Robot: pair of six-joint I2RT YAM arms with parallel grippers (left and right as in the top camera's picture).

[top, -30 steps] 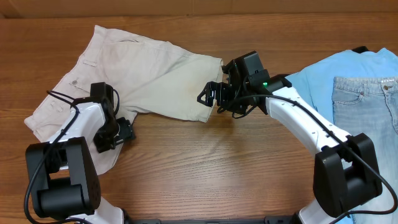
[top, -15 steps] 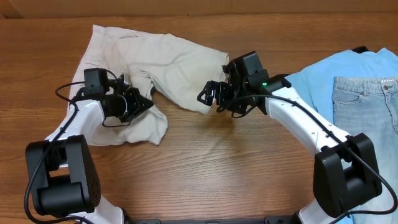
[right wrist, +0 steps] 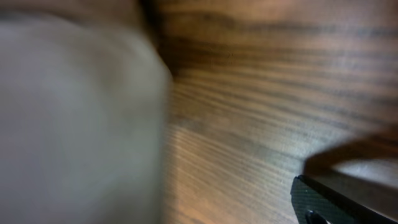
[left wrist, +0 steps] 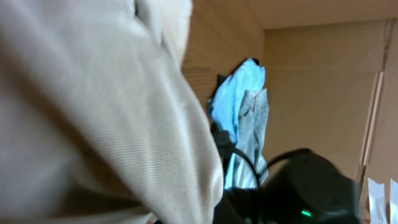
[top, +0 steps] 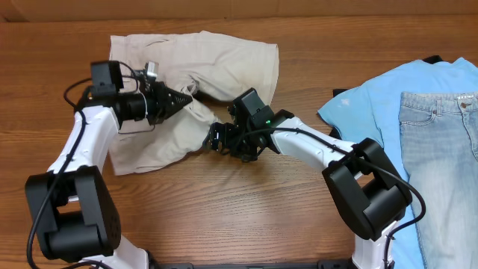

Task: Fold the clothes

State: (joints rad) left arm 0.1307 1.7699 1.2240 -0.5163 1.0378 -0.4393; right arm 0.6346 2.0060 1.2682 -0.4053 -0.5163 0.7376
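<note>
Wood-grain desk [top: 246, 209], backed by a brown cardboard wall [left wrist: 311, 81] that the overhead view shows only as a thin strip at 12 o'clock. Item: shorts [top: 224, 60], pale beige, lying crumpled from 10 to 12 o'clock of the overhead view, with one part bunched and drawn up toward the middle; waistband and pockets are lost among the folds. Item: left claw [top: 185, 95], at 10 o'clock, pinched fully closed on a raised fold of the shorts. In the left wrist view its own fingers are buried behind ribbed beige cloth that fills the left half of the picture. Item: right claw [top: 214, 139], just left of centre at the lower edge of the shorts, its jaws spread wide. The right wrist view is heavily blurred, showing a pale mass of fabric at 9 o'clock, bare desk grain, and one dark finger [right wrist: 339, 200] cut off at 5 o'clock. Whether this claw touches the cloth cannot be told. Item: light blue T-shirt [top: 373, 104], spread flat at 3 o'clock, its far side cut by the frame edge. Item: pale denim jeans [top: 441, 134], laid on top of the T-shirt, with the legs running out of view at 4 o'clock. Both garments lie well apart from the shorts and show small and soft in the left wrist view.
</note>
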